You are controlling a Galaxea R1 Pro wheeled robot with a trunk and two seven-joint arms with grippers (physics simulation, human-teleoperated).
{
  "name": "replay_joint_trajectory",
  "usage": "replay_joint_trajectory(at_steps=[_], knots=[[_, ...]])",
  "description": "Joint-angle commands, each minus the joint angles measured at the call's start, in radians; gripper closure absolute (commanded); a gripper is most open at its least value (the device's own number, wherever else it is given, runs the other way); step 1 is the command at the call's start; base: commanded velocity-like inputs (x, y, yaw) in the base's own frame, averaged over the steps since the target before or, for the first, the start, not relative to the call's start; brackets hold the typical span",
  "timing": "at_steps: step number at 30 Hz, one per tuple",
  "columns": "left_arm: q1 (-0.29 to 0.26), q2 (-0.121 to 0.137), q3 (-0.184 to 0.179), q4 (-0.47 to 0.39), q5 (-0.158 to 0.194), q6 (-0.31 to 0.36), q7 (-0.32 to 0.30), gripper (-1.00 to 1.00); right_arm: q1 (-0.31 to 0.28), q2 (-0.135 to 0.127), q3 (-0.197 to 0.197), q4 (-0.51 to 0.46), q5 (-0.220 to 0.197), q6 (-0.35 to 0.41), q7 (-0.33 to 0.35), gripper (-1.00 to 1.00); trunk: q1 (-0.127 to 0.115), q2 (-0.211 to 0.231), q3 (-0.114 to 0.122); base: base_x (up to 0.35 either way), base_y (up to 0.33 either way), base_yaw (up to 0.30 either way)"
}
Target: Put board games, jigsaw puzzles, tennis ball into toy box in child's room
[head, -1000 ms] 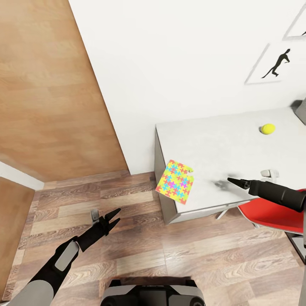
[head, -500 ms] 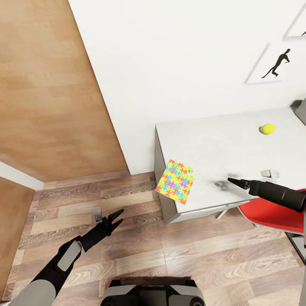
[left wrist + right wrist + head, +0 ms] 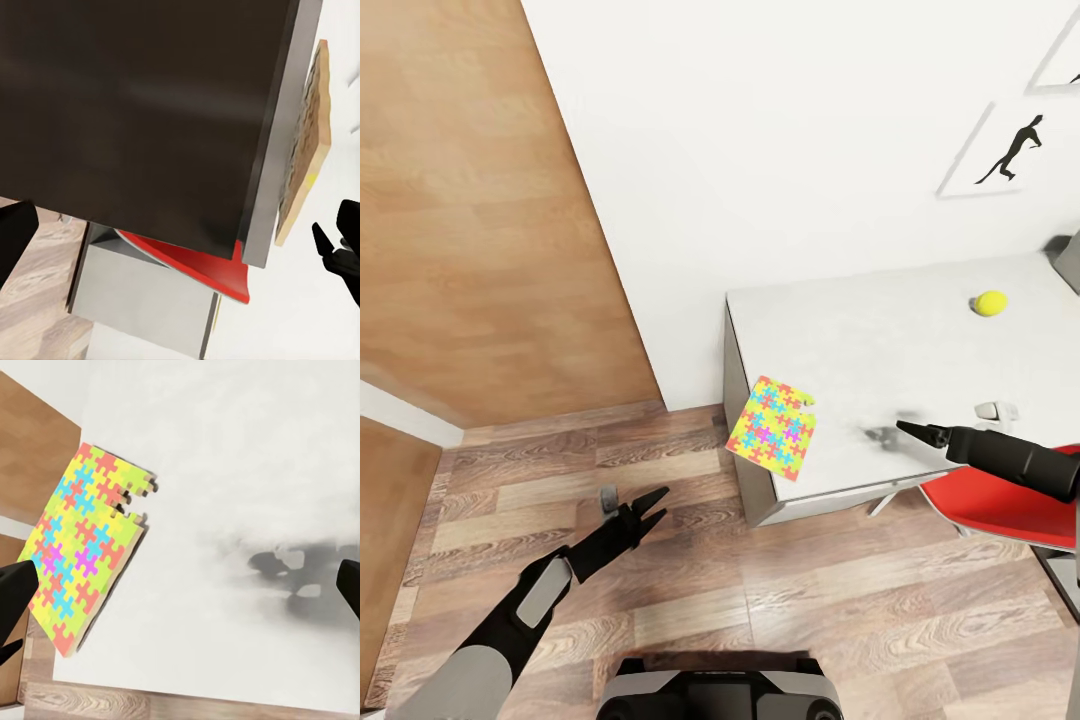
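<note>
A jigsaw puzzle, a bright multicoloured sheet, lies on the near left corner of the light-grey table and overhangs its edge. In the right wrist view the jigsaw puzzle sits ahead and to one side. The tennis ball rests far back on the table. A grey corner of the toy box shows at the picture's right edge. My right gripper hovers open over the tabletop, right of the puzzle, and holds nothing. My left gripper is open and empty above the floor, left of the table.
A red chair stands tucked at the table's front, under my right arm; its seat also shows from below. A wooden door fills the left. Open wood floor lies between me and the table. Framed pictures hang on the white wall.
My left arm has moved right and a little nearer across the floor, towards the table. The right arm, the puzzle and the ball have stayed in place.
</note>
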Motion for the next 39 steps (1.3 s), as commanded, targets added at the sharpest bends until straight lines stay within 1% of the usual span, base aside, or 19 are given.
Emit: replay_joint_trajectory(at_steps=[1, 13, 18, 21, 22, 24, 32, 39], knots=[[-0.002, -0.001, -0.006, 0.0, 0.01, 0.007, 0.001, -1.0, -0.001, 0.0, -0.002, -0.001, 0.008, 0.006, 0.009, -1.0, 0.001, -0.002, -0.001, 0.0, 0.0, 0.0], [-0.007, -0.011, -0.009, 0.0, 0.003, -0.005, 0.005, -1.0, 0.0, 0.001, -0.003, -0.001, 0.008, 0.006, 0.009, -1.0, 0.001, -0.002, -0.001, 0.0, 0.0, 0.0], [-0.016, -0.019, -0.009, -0.003, -0.011, -0.008, 0.007, -1.0, 0.001, 0.001, -0.003, -0.001, 0.008, 0.006, 0.009, -1.0, 0.001, -0.002, -0.001, 0.0, 0.0, 0.0], [-0.024, -0.03, -0.01, -0.004, -0.031, -0.009, 0.009, -1.0, 0.001, 0.001, -0.005, -0.001, 0.008, 0.006, 0.009, -1.0, 0.001, -0.002, -0.001, 0.0, 0.0, 0.0], [-0.024, -0.03, -0.01, -0.004, -0.031, -0.009, 0.009, -1.0, 0.001, 0.001, -0.005, -0.001, 0.008, 0.006, 0.009, -1.0, 0.001, -0.002, -0.001, 0.0, 0.0, 0.0], [-0.027, -0.035, -0.01, -0.005, -0.042, -0.009, 0.009, -1.0, 0.001, 0.001, -0.009, -0.001, 0.008, 0.006, 0.009, -1.0, 0.001, -0.002, -0.001, 0.0, 0.0, 0.0], [-0.031, -0.04, -0.01, -0.01, -0.054, -0.009, 0.009, -1.0, 0.001, 0.0, -0.018, -0.001, 0.008, 0.006, 0.01, -1.0, 0.001, -0.002, -0.001, 0.0, 0.0, 0.0], [-0.033, -0.042, -0.01, -0.035, -0.059, -0.008, 0.008, -1.0, 0.001, -0.001, -0.023, -0.001, 0.008, 0.006, 0.011, -1.0, 0.001, -0.002, -0.001, 0.0, 0.0, 0.0]])
